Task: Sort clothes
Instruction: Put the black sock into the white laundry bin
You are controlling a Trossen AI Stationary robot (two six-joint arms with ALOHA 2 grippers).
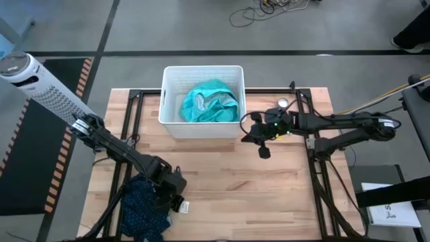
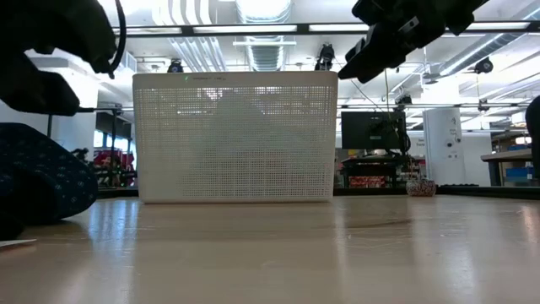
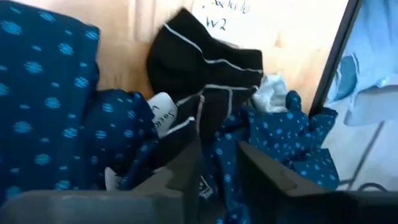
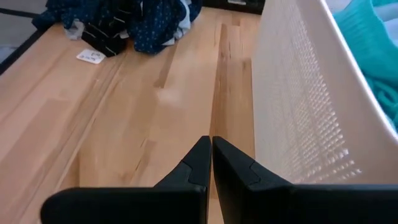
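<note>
Navy fabric dotted with light blue, the patterned garment [image 1: 141, 205], lies heaped at the near left corner of the wooden table [image 1: 269, 195], spilling over its edge. The left gripper [image 3: 217, 168] hangs right over this heap, fingers a little apart with nothing clearly between them. A black piece with white stripes [image 3: 208, 74] lies in the folds beside a small paper tag [image 3: 163, 114]. A teal garment [image 1: 209, 102] already sits in the white basket [image 1: 168, 94] at the table's far side. The right gripper [image 4: 211, 155] waits closed and empty beside the basket's wall. Sorting looks underway; next likely calls for pinching one piece free of the heap. Whether the left fingers touch cloth is unclear, and other garments are not to be made out.
</note>
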